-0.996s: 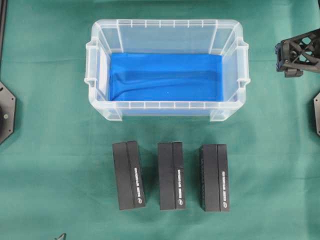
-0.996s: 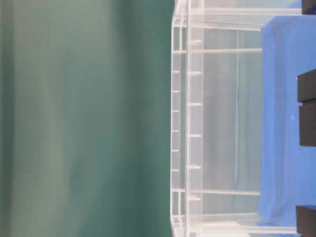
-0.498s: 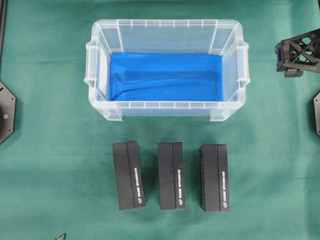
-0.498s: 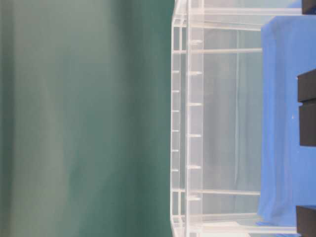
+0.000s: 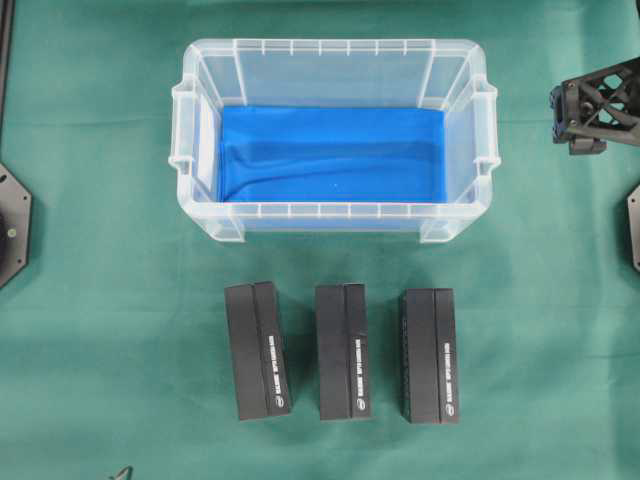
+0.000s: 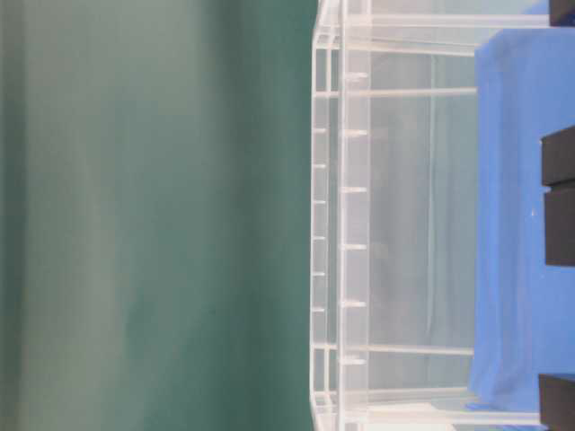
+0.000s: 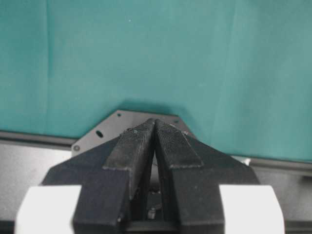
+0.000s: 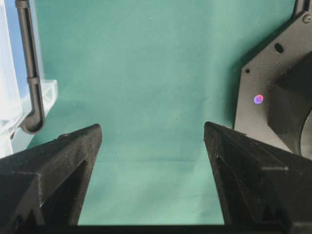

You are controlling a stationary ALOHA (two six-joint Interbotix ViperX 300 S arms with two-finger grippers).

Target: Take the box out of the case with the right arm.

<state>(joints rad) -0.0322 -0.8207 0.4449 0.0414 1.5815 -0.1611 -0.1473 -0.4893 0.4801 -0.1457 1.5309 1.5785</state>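
Case (image 5: 330, 210) without boxes, three boxes (image 5: 343, 351) outside; right pincer (image 8: 152, 141) spread wide, left pincer (image 7: 155, 127) closed

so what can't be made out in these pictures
- Small white print on the three black rectangular boxes, overhead view: too small to read.
- Most of the all-black right arm, overhead view: cut off by the right edge.
- Black boxes at the right edge, table-level view: cropped.

Clear glossy plastic case (image 5: 332, 215); matt green cloth tabletop (image 5: 100, 330).
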